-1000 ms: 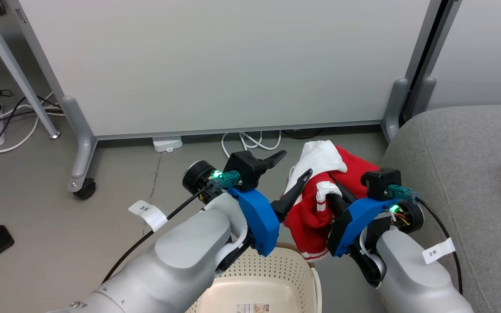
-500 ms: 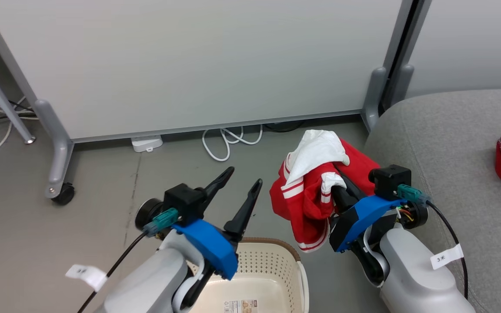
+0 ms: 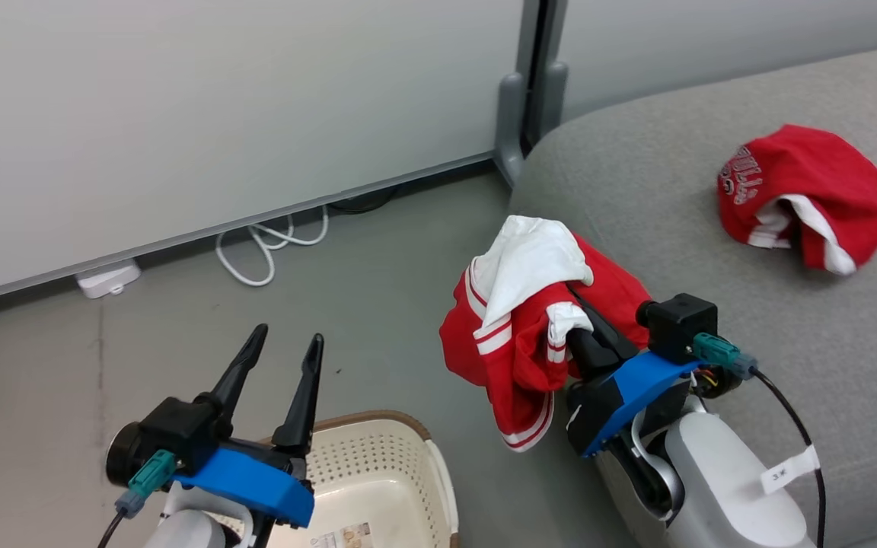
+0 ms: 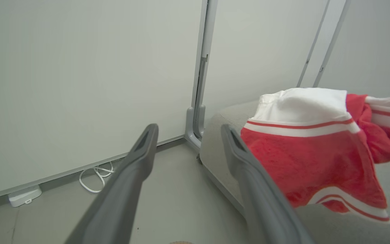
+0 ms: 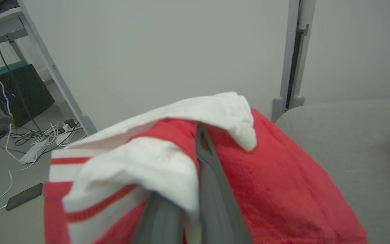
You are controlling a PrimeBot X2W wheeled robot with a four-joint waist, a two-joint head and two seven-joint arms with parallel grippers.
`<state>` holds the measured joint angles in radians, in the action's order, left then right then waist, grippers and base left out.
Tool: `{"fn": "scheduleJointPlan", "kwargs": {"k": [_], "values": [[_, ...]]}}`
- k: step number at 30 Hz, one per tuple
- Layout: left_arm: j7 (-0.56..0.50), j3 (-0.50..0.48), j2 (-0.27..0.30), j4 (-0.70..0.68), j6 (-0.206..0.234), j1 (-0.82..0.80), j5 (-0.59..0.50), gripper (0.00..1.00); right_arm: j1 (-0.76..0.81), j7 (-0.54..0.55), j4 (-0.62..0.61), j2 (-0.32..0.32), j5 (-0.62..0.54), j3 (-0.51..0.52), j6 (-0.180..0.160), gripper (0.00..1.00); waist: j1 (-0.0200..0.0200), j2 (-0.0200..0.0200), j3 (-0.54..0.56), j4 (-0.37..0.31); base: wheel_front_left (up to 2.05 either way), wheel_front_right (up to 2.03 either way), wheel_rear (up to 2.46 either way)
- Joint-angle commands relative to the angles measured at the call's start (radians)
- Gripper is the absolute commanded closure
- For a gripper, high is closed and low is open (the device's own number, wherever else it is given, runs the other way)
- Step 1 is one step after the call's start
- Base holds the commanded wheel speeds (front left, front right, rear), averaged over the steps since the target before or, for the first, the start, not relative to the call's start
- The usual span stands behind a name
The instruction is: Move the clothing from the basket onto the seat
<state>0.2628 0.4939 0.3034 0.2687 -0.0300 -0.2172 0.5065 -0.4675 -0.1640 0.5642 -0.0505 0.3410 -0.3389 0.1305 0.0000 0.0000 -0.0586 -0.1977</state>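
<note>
Right pincer (image 3: 579,312): clenched on the striped red garment (image 3: 518,335), its dark fingers buried in the folds.
Striped red garment: hangs in the air at the couch's (image 3: 674,228) left edge, part over the cushion, part over the floor (image 3: 362,304).
Left pincer (image 3: 288,336): released, jaws spread wide, grasping nothing, above the laundry basket's (image 3: 377,418) far rim.
Lettered red garment (image 3: 804,194): lies crumpled on the couch, well apart from the held one, toward the far right of the cushion.
Laundry basket: on the floor near the couch's left edge; the part in view shows a label on its bottom and no clothing.
Step, as I judge: carrying to the seat, release not yet made.
Risk, early release: much of the cloth hangs outside the edge, so it could slide to the floor.
Risk, snag: the low striped hem may drag on the couch edge and tug the cloth from the grip.
Risk, clinging: fabric draped over the fingers may lift away with the arm when the jaws part.
</note>
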Motion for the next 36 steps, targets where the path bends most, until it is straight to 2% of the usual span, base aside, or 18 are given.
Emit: {"fn": "scheduleJointPlan", "kwargs": {"k": [1,7,13,18,25,29,33,36], "values": [[0.003,-0.034,-0.008,-0.014,-0.002,0.023,-0.014,0.0,0.024,0.01,-0.028,-0.001,-0.012,0.006,0.0,1.0,0.0,0.0,-0.03,-0.081,0.0,0.0,0.0],[0.003,-0.118,-0.037,-0.028,-0.037,0.076,-0.079,0.0,0.097,0.045,-0.134,0.0,-0.012,0.034,0.001,1.0,0.0,0.0,-0.057,-0.173,0.0,0.0,0.0],[0.003,-0.142,-0.061,-0.015,-0.069,0.08,-0.13,0.0,0.156,0.059,-0.204,0.0,0.005,0.058,0.0,1.0,0.0,0.0,-0.064,-0.232,0.0,0.0,0.0],[0.003,-0.149,-0.078,-0.004,-0.086,0.083,-0.15,0.0,0.192,0.069,-0.237,0.0,0.01,0.066,0.0,1.0,0.0,0.0,-0.06,-0.26,0.0,0.0,0.0],[0.003,-0.154,-0.087,0.008,-0.097,0.074,-0.168,0.0,0.202,0.077,-0.264,0.0,0.015,0.084,0.0,1.0,0.0,0.0,-0.068,-0.262,0.0,0.0,0.0],[0.003,-0.157,-0.079,0.001,-0.101,0.064,-0.174,0.0,0.152,0.073,-0.275,0.0,0.053,0.112,0.0,1.0,0.0,0.0,-0.096,-0.257,0.0,0.0,0.0],[0.003,-0.159,-0.057,-0.033,-0.102,0.026,-0.187,0.0,0.015,0.07,-0.251,0.001,0.113,0.211,0.0,1.0,0.0,0.0,-0.194,-0.238,0.0,0.0,0.0],[0.003,-0.148,-0.033,-0.053,-0.1,-0.006,-0.194,0.0,-0.104,0.067,-0.22,0.0,0.102,0.295,0.0,1.0,0.0,0.0,-0.271,-0.219,0.0,0.0,0.0]]}}
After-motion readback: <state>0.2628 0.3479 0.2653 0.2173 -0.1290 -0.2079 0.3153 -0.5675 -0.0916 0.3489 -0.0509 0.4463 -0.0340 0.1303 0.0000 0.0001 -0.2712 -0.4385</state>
